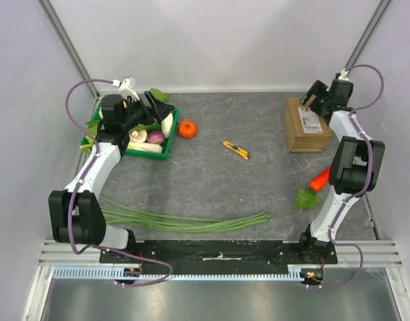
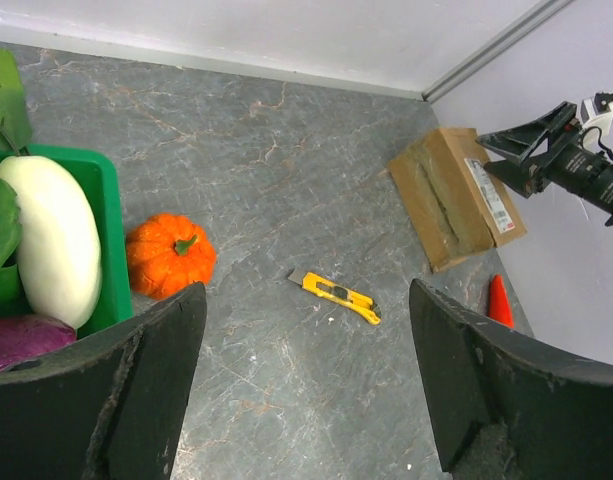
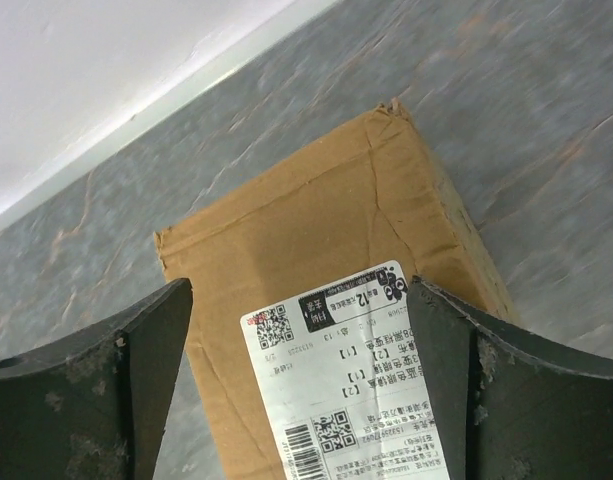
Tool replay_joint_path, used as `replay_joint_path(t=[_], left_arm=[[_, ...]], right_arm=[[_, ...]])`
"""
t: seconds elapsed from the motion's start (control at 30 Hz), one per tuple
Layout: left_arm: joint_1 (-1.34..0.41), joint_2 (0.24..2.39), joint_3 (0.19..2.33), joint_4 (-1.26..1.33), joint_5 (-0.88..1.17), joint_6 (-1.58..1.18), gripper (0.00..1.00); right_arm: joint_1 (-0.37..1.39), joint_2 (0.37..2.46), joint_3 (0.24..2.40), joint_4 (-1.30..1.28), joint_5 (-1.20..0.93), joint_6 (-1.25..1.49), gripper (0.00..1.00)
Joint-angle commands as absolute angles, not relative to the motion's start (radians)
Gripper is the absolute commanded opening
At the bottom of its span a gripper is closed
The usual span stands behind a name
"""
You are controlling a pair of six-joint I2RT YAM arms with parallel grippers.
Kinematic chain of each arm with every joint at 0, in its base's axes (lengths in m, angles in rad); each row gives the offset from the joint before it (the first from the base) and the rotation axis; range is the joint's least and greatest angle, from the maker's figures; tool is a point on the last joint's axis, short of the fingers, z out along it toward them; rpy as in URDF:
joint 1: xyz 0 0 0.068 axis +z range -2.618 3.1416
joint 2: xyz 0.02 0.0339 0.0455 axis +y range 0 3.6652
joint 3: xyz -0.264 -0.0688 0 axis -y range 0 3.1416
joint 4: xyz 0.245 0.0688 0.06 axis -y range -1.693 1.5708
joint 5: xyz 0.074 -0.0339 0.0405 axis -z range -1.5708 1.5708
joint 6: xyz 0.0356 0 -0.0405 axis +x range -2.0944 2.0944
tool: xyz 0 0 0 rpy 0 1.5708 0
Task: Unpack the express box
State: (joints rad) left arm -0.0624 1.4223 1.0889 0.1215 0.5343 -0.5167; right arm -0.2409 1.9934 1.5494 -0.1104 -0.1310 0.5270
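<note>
Item 1: box [image 1: 306,125]. Brown cardboard, closed, lying flat at the far right corner of the surface [image 1: 211,180], white printed label facing up.

Item 2: right gripper [image 3: 298,290]. It hangs over the box with its jaws spread wide, and the label shows between them. Nothing is pinched, and whether it touches the cardboard cannot be told.

Item 3: left gripper [image 2: 306,295]. It sits above the far left corner, over the tray, with its jaws spread wide and nothing between them.

Item 4: green tray [image 1: 166,150]. It stands at the far left corner and holds a long white vegetable [image 2: 51,240], a purple one [image 2: 26,340] and green leaves.

Item 5: small orange pumpkin [image 1: 186,129]. It lies just beside the tray's right wall.

Item 6: yellow utility knife [image 1: 236,150]. It lies mid-surface, between the pumpkin and the box, apart from both.

Item 7: carrot [image 1: 318,179]. It lies by the right edge, near side of the box, partly behind the right arm.

Item 8: long green stalks [image 1: 184,221]. They lie along the near edge.
</note>
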Motion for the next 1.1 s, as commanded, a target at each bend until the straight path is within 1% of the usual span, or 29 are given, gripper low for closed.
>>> replay_joint_path(t=[0.0, 0.13, 0.23, 0.33, 0.37, 0.4, 0.43, 0.57, 0.63, 0.73, 0.77, 0.9, 1.07], left_arm=[[-0.061, 1.397, 1.108, 0.140, 0.557, -0.538, 0.87], [-0.063, 1.385, 1.091, 0.140, 0.537, -0.569, 0.86], [-0.063, 1.356, 1.046, 0.169, 0.468, -0.623, 0.86], [-0.063, 1.325, 0.973, 0.253, 0.440, -0.666, 0.92], [-0.063, 1.315, 0.966, 0.244, 0.449, -0.672, 0.97], [-0.060, 1.318, 0.980, 0.226, 0.498, -0.635, 0.98], [-0.072, 1.337, 0.992, 0.297, 0.758, -0.588, 0.98], [-0.123, 1.350, 0.968, 0.313, 0.753, -0.600, 0.99], [-0.144, 1.373, 0.963, 0.317, 0.752, -0.603, 0.99], [-0.190, 1.407, 0.969, 0.307, 0.752, -0.624, 0.99], [-0.215, 1.419, 0.980, 0.296, 0.752, -0.627, 0.98], [-0.270, 1.471, 0.997, 0.264, 0.749, -0.641, 0.94], [-0.333, 1.522, 1.006, 0.262, 0.765, -0.661, 0.91]], right_arm=[[-0.121, 1.931, 1.386, -0.275, -0.135, 0.639, 0.94], [-0.037, 1.806, 1.281, -0.310, -0.016, 0.702, 0.93], [0.040, 1.718, 1.210, -0.318, 0.057, 0.729, 0.92], [0.086, 1.660, 1.207, -0.334, 0.087, 0.718, 0.92], [0.092, 1.649, 1.235, -0.342, 0.090, 0.712, 0.92], [0.092, 1.628, 1.255, -0.351, 0.095, 0.704, 0.92], [0.094, 1.597, 1.317, -0.385, 0.182, 0.671, 0.94], [0.075, 1.582, 1.362, -0.436, 0.273, 0.576, 0.95], [0.058, 1.592, 1.353, -0.445, 0.252, 0.548, 0.95], [0.038, 1.624, 1.336, -0.456, 0.157, 0.489, 0.95], [0.038, 1.634, 1.333, -0.456, 0.094, 0.474, 0.95], [0.038, 1.663, 1.298, -0.457, -0.032, 0.454, 0.94], [0.055, 1.623, 1.160, -0.431, -0.185, 0.489, 0.94]])
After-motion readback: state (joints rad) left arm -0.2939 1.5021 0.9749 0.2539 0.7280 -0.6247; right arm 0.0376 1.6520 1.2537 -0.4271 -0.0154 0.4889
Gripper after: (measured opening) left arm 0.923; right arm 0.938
